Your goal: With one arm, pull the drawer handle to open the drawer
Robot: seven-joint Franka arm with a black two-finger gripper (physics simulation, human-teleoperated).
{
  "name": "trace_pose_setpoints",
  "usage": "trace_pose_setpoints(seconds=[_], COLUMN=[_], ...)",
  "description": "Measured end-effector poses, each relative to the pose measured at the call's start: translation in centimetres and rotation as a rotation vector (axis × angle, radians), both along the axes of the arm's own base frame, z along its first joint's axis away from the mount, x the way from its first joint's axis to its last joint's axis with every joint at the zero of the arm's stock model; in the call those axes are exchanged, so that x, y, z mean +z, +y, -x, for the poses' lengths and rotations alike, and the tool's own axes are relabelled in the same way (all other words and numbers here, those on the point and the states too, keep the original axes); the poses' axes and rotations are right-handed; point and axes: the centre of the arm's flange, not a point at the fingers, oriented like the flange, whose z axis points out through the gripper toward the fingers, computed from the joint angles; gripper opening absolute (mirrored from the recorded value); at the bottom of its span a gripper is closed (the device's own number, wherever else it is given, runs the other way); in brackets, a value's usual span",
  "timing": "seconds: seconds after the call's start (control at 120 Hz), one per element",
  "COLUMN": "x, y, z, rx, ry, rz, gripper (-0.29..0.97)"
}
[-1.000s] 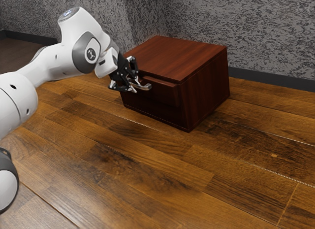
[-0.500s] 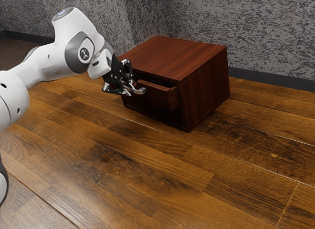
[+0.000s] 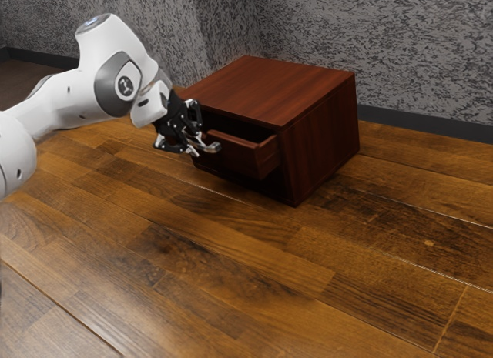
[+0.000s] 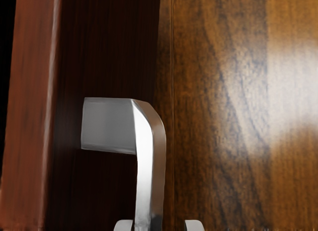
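Red-brown wood cabinet (image 3: 296, 96) sits on the plank floor (image 3: 323, 281) near the far wall. Top drawer (image 3: 248, 154) is part-way out, toward the exterior view's left. Gripper (image 3: 190, 142) is open around the metal handle (image 3: 206, 148) at the drawer front.

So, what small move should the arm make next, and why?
Probably pull the handle straight out a little farther, toward the exterior view's left. The gripper is at the handle, and the drawer stands only partly out of the cabinet, so it likely needs more travel.
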Motion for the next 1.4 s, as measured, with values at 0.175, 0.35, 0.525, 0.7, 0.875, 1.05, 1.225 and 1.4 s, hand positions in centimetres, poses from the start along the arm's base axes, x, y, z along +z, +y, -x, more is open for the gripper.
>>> trace_pose_setpoints(seconds=[0.175,0.35,0.525,0.7,0.875,1.05,1.225,1.4], x=[0.0,0.3,0.5,0.6,0.8,1.3,1.4,1.5], y=[0.2,0.5,1.2,1.6,1.5,1.2,0.8,0.6], z=[0.4,1.1,2.3,3.3,4.1,4.9,5.7,6.2], rx=[0.004,0.009,0.024,0.035,0.036,0.035,0.035,0.035], ry=[0.005,0.007,0.014,0.022,0.025,0.027,0.032,0.035], rz=[0.001,0.001,0.002,0.005,0.006,0.005,0.007,0.007], gripper=[0.05,0.04,0.04,0.05,0.04,0.03,0.04,0.04])
